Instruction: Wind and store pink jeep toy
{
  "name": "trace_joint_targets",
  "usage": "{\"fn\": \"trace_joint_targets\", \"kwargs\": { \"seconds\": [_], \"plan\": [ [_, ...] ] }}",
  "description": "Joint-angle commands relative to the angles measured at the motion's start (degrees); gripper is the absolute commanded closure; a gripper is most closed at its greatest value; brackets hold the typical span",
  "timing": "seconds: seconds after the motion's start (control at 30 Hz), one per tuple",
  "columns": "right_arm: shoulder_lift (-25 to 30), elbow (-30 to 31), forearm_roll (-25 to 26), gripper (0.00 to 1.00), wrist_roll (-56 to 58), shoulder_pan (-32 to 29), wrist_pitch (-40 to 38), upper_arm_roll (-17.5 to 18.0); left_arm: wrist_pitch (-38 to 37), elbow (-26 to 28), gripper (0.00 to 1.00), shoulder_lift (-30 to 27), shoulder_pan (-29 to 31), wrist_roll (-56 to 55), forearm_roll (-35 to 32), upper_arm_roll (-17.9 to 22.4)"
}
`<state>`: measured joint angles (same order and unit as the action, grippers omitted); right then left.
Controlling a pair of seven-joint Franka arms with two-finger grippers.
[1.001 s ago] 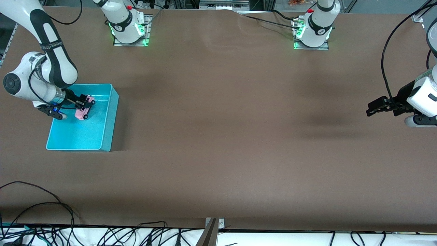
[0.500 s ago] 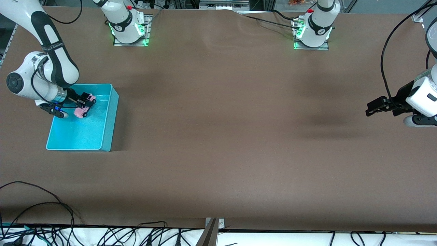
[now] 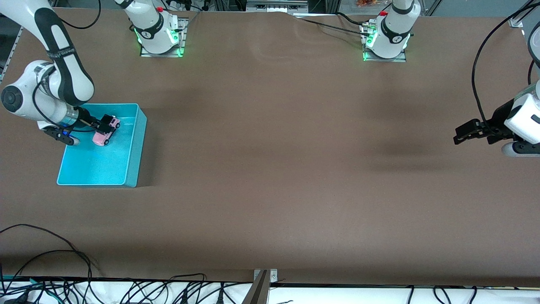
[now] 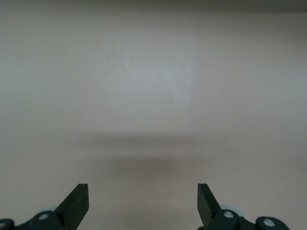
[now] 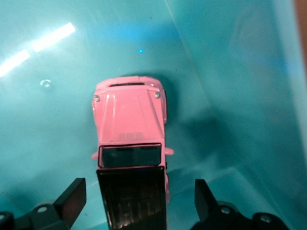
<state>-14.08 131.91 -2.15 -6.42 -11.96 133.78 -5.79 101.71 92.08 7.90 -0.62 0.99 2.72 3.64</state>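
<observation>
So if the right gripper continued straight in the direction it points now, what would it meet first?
Probably the pink jeep toy, which sits between the open fingers of the right gripper inside the turquoise bin. Depth is unclear, so it might reach the bin floor almost together.

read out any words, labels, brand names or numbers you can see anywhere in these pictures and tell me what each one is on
Black band on the right arm's upper link: white lettering, too small to read.
Round marks on the two arm bases: too small to read.
Pink jeep toy in the turquoise bin: no readable text; a small grille badge is blurred.
Nothing else carries text.
</observation>
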Motion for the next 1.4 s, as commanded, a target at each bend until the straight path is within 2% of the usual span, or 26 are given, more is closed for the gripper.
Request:
{"fn": "trace_joint_targets", "kwargs": {
  "seconds": [0.0, 0.43, 0.57, 0.77, 1.17, 1.37],
  "plan": [
    [6.87, 1.07, -0.66, 0.00, 0.97, -0.52, -7.03, 0.34, -2.30, -1.03, 0.00, -1.91, -0.17, 1.12, -0.34, -0.38],
    [13.46, 0.71, -0.75, 0.00, 1.32, -0.08, -2.30, 0.95, -7.58, -0.15, 0.00, -5.44, -0.26, 1.12, -0.52, -1.62],
    [15.57, -0.69, -0.83, 0.00, 1.15, 0.36, -1.07, 4.38, -7.23, -0.23, 0.00, -5.00, -0.44, 1.12, -0.78, -1.62],
    [16.54, -6.22, -1.01, 0.00, 1.06, 1.50, -1.86, 8.60, -6.62, -0.23, 0.00, -4.64, -0.44, 1.03, -0.87, -1.62],
    [16.98, -21.25, -1.01, 0.00, 0.45, 4.05, -21.45, 10.62, -6.62, -0.50, 0.00, -3.94, -0.44, 1.03, -0.87, -1.62],
    [16.98, -26.70, -1.01, 0.00, -7.09, 4.05, -24.35, 15.19, -6.53, -0.94, 0.00, -3.41, -0.44, 1.03, -0.96, -1.53]
  ]
}}
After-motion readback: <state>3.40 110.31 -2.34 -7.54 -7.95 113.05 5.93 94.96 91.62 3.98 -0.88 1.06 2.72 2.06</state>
